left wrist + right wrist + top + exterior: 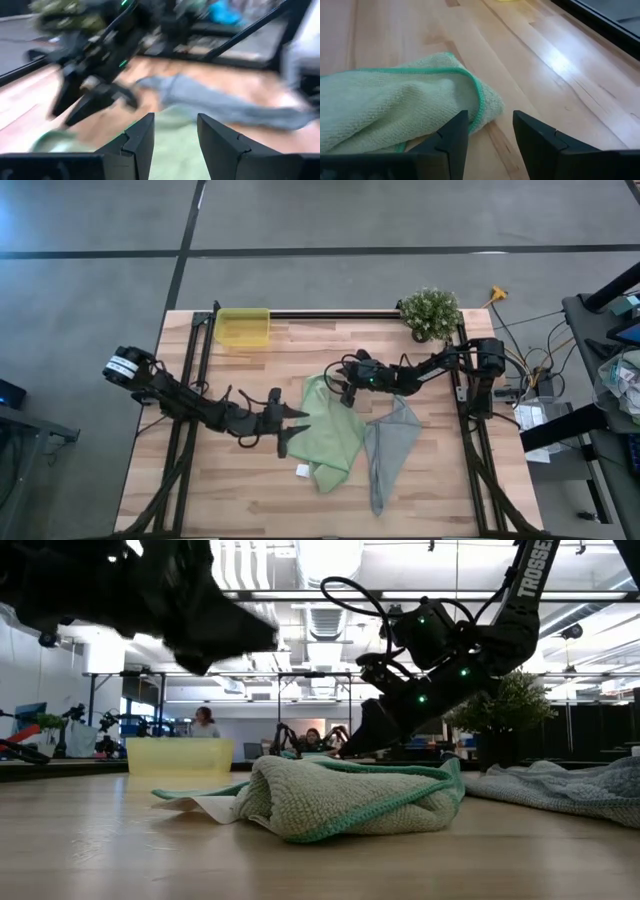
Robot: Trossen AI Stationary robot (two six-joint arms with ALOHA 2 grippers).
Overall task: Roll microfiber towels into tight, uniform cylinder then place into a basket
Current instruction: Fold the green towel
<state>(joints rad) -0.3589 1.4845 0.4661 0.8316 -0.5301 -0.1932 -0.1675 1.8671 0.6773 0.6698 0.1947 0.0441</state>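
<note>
On the pale wooden plank surface (250, 490), my left hand (287, 430) hovers at the left edge of the light green microfiber towel (335, 435), fingers parted, gripping nothing; the small translucent yellow plastic basket (243, 327) sits well apart at the far edge; the green towel lies loosely bunched at centre, its white tag (302, 471) showing; my right hand (345, 387) hangs over its far corner, fingers apart and empty; the grey-blue microfiber towel (390, 445) lies crumpled just beside it; a leafy potted plant (431, 313) stands at the far right corner.
</note>
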